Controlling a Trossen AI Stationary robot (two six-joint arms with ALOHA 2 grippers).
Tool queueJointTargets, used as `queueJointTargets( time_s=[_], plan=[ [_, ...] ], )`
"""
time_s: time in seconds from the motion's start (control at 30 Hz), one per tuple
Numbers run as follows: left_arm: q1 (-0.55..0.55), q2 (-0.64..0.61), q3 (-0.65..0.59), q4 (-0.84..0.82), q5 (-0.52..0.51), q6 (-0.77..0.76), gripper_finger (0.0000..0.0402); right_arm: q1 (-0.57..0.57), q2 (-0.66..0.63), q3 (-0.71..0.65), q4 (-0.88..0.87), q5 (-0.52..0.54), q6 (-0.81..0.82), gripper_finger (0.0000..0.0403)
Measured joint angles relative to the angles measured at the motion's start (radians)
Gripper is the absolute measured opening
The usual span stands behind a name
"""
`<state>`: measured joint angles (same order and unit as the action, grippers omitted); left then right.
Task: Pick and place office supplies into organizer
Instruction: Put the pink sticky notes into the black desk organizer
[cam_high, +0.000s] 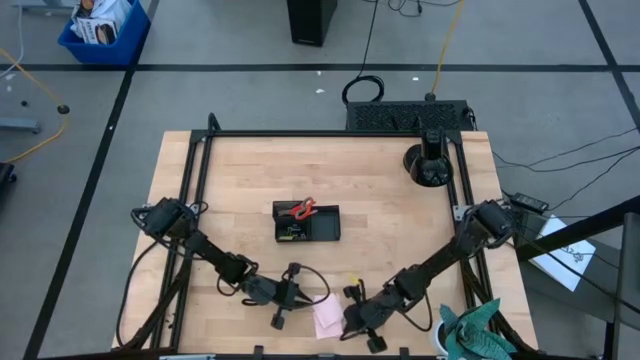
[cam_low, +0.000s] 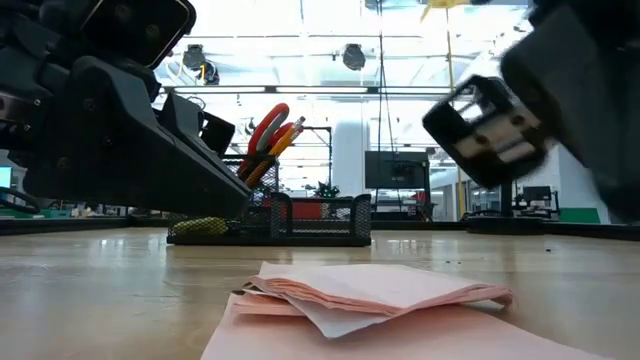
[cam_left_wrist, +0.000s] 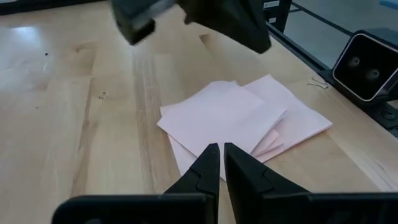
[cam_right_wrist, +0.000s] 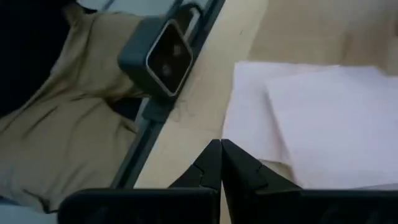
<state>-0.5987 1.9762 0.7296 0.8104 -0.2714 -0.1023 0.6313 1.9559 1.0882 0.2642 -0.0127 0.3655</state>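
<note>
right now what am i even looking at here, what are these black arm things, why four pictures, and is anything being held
These are two robot arms at a wooden table, each ending in a two-finger gripper. One picture looks straight down, one sits at table height, and two come from cameras on the arms' wrists. Both grippers hover by the loose pink sticky notes near the table's front edge: the left gripper over them, nearly shut, the right gripper beside them, shut. Neither holds anything. Mid-table stands the black organizer, already holding red-handled scissors and orange pencils. A teal cloth lies at the front right corner.
</note>
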Motion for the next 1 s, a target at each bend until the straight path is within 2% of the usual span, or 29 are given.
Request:
queueJointTargets(
  time_s=[0.13,0.33,0.43,0.53,0.73,1.0],
  plan=[
    [0.008,0.000,0.000,-0.003,0.000,0.001,0.0031,0.012,0.026,0.001,0.071,-0.045,0.028,0.0000],
    [0.021,0.000,0.000,-0.025,0.000,0.000,0.0031,0.010,0.080,0.002,0.149,-0.045,0.057,0.0000],
    [0.024,0.000,0.000,-0.031,0.000,-0.004,0.0031,0.009,0.124,0.033,0.163,-0.051,0.060,0.0000],
    [0.024,0.000,0.000,-0.035,0.000,-0.004,0.0031,0.000,0.182,0.071,0.182,-0.102,0.058,0.0000],
    [0.024,0.000,0.000,-0.046,0.000,-0.009,0.0031,-0.037,0.197,0.085,0.168,-0.175,0.031,0.0000],
    [0.024,0.000,0.000,-0.045,0.000,-0.011,0.0031,-0.099,0.194,0.086,0.076,-0.143,-0.004,0.0000]
  ],
)
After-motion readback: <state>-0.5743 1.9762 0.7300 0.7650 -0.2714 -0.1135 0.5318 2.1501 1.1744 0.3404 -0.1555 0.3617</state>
